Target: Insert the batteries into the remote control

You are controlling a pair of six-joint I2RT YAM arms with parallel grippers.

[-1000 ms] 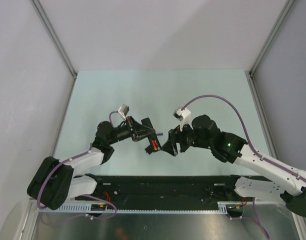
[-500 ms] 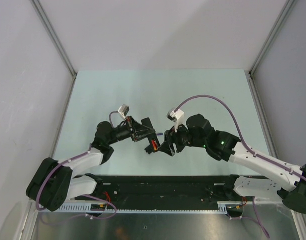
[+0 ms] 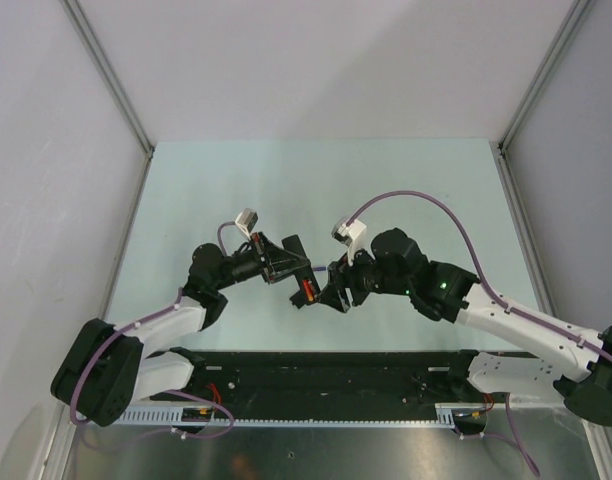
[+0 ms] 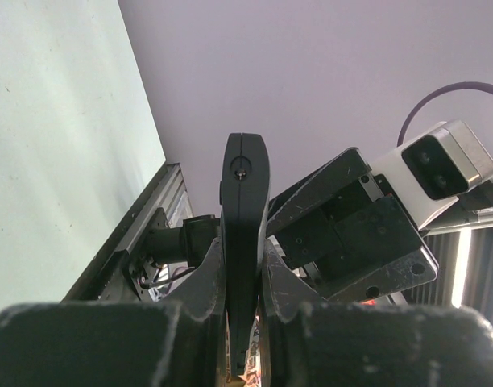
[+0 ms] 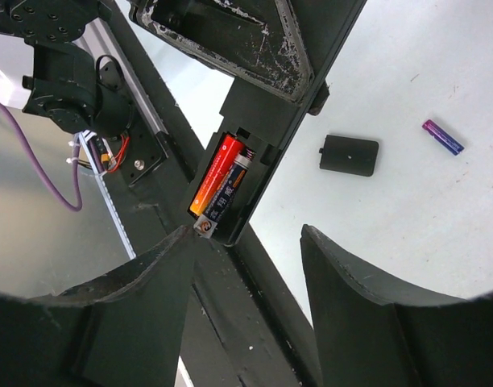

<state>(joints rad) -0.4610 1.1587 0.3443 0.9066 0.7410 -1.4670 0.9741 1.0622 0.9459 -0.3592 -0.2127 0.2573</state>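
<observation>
1. The remote control (image 5: 267, 129) was plain black.
2. The red battery (image 5: 217, 171) had an orange shade toward one end.
3. The dark battery (image 5: 230, 187) carried small white print.
4. The cover (image 5: 349, 155) was matte black.
5. The purple battery (image 5: 442, 136) turned blue at one end.
6. The surface (image 5: 424, 210) was pale green.
</observation>
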